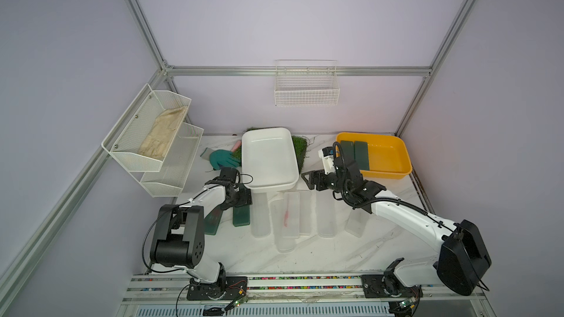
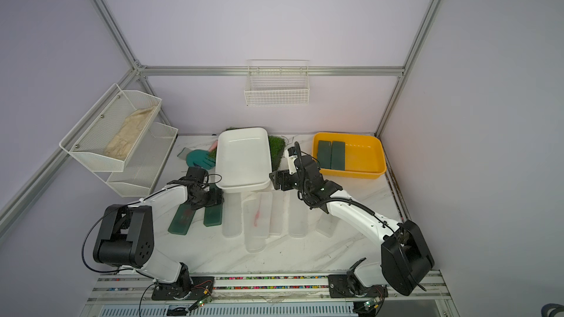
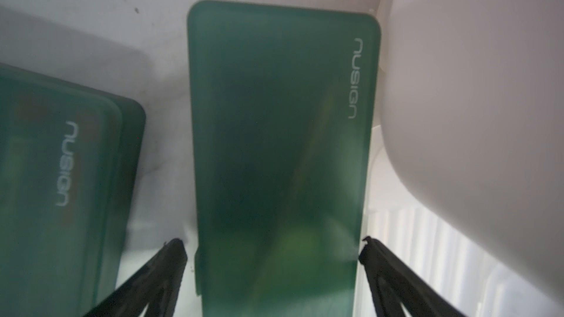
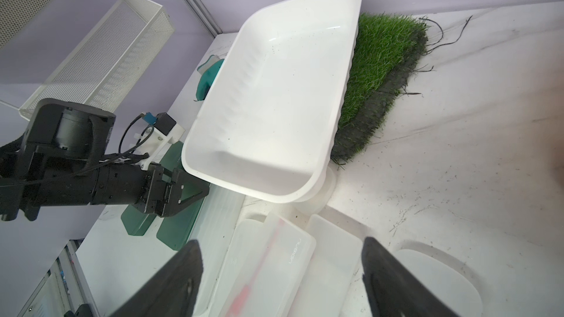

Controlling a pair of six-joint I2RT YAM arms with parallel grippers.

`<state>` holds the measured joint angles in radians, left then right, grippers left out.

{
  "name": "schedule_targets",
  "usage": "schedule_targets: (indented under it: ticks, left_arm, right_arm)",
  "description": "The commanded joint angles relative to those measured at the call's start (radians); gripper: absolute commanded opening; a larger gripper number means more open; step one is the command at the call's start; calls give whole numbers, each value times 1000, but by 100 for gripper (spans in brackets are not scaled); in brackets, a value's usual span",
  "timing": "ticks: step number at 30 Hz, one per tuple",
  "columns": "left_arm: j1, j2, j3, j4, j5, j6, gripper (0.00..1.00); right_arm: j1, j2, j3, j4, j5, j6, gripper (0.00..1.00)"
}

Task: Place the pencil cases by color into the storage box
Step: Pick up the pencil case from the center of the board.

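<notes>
Two dark green pencil cases lie on the table at the left, one (image 1: 241, 214) next to the other (image 1: 212, 224). My left gripper (image 3: 271, 248) is open and straddles the far end of the right-hand green case (image 3: 280, 147), with one fingertip (image 3: 364, 250) at its edge. Two more green cases (image 1: 355, 154) lie in the yellow storage box (image 1: 387, 154). Several frosted white cases (image 1: 287, 221) lie in a row at the table's middle. My right gripper (image 4: 280, 248) hangs open above them (image 4: 274, 269), near the empty white storage box (image 1: 268, 160).
The white box leans on a fake-grass mat (image 1: 300, 150), and its near end overhangs the ends of the white cases. A teal glove (image 1: 221, 158) lies left of it. A mesh shelf (image 1: 152, 135) hangs on the left wall, a wire basket (image 1: 306, 86) on the back wall.
</notes>
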<state>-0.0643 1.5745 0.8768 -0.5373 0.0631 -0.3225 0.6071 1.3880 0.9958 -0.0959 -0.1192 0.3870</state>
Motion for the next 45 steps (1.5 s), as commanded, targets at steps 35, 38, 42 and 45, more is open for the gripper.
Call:
schedule_targets:
  ticks: [35, 38, 42, 45]
  left_arm:
    - [136, -54, 5, -26, 81, 60, 87]
    - [132, -28, 17, -24, 83, 54, 87]
    - [121, 8, 30, -18, 69, 48, 86]
    - [115, 35, 37, -7, 57, 41, 86]
  right_arm:
    - [6, -12, -31, 52, 15, 11, 83]
    - [6, -10, -31, 54, 14, 12, 83]
    - [6, -11, -32, 52, 17, 10, 83]
    - [6, -13, -34, 46, 25, 5, 83]
